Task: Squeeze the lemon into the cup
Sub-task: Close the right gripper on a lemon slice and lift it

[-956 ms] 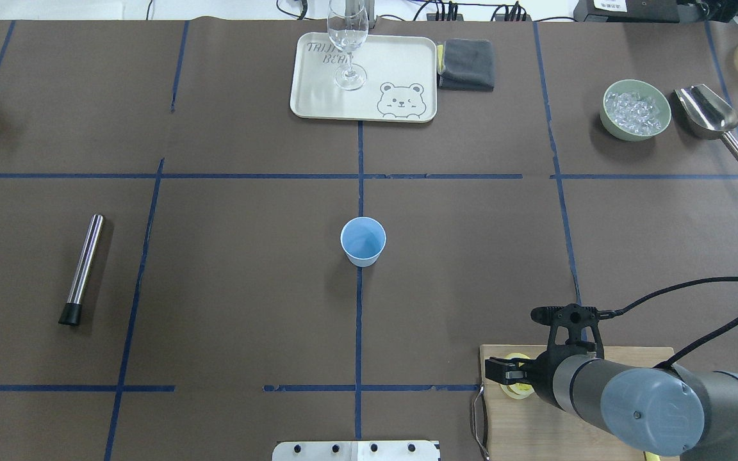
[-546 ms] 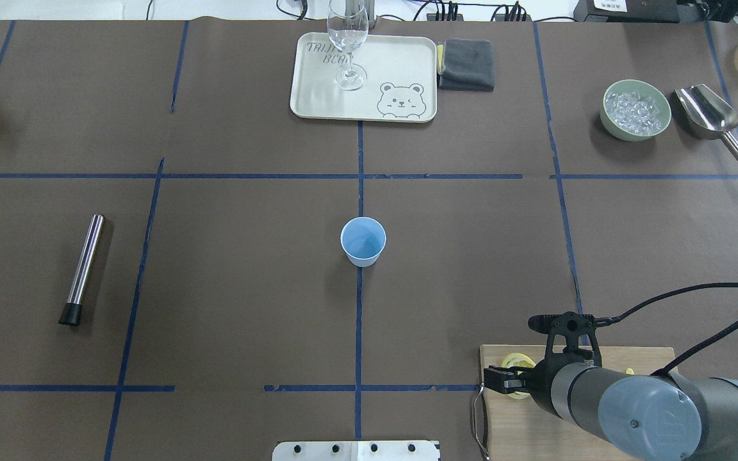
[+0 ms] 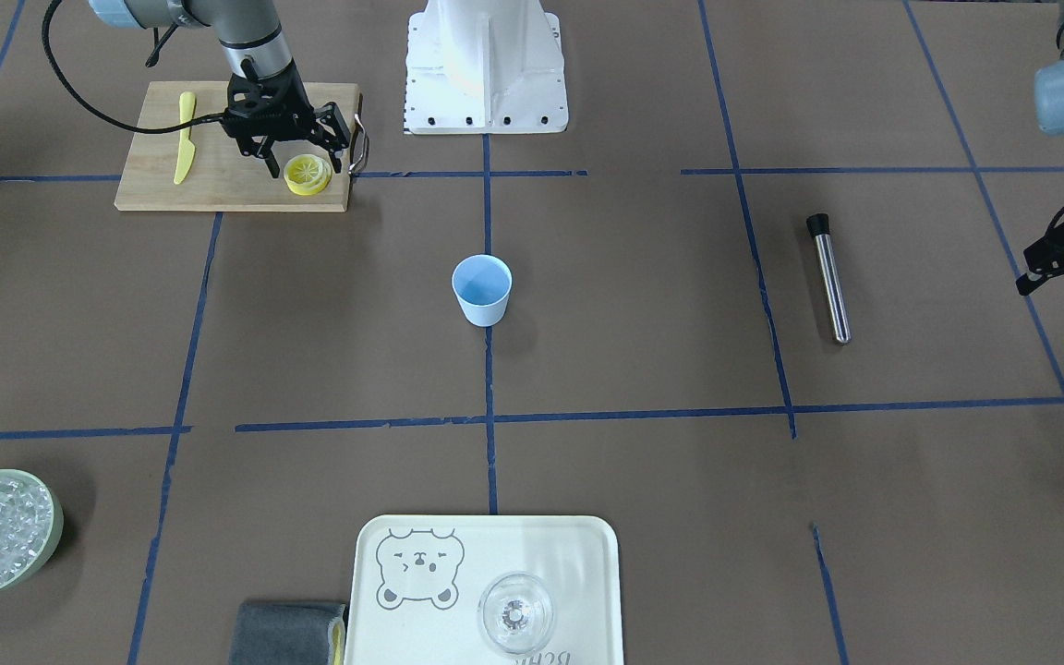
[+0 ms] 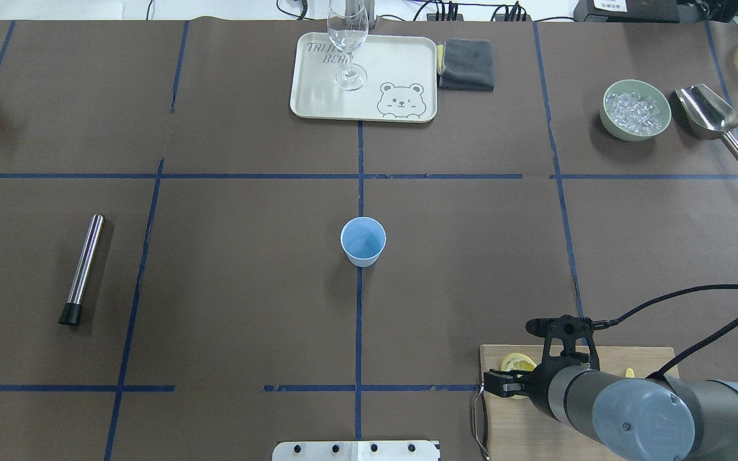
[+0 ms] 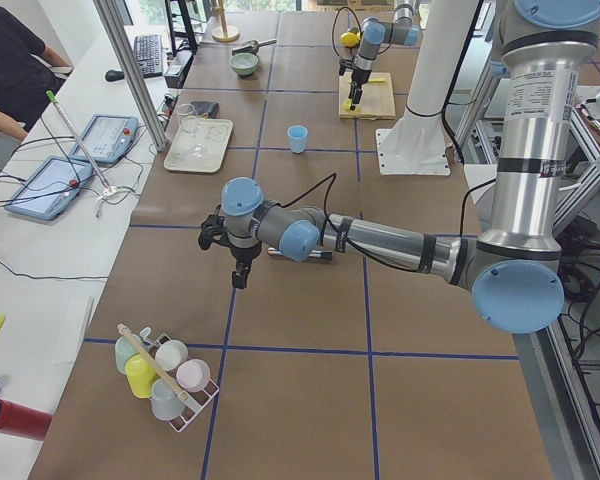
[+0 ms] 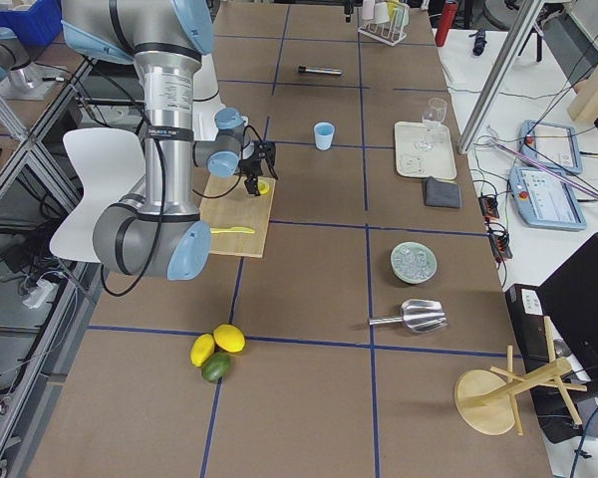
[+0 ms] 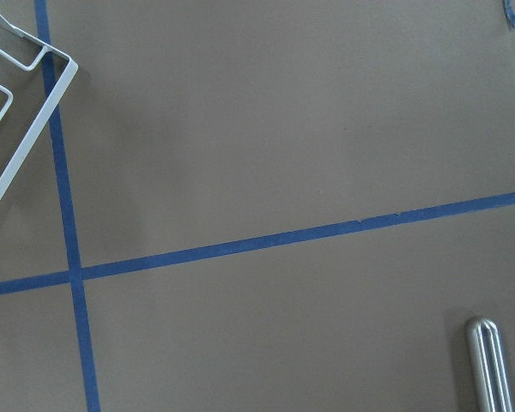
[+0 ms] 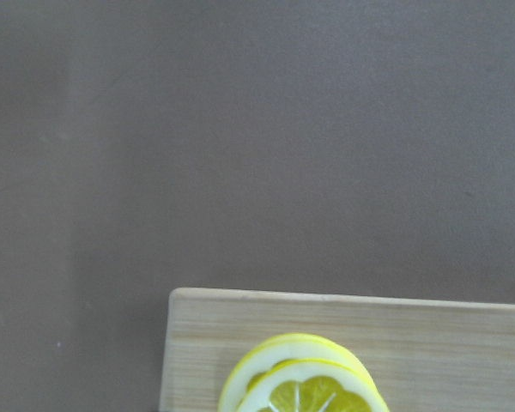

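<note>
Lemon [image 3: 308, 175] under spread right gripper [image 3: 306, 168]

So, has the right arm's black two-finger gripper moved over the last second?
Yes. The right gripper slid slightly toward the robot over the wooden cutting board, exposing more of the yellow lemon slices.

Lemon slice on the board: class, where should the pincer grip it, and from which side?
Grip the top lemon by its rim, on opposite edges, coming straight down. It lies flat on a stack near the board's corner, so only the thin edge is offered; the open right pincer straddles it.
</note>
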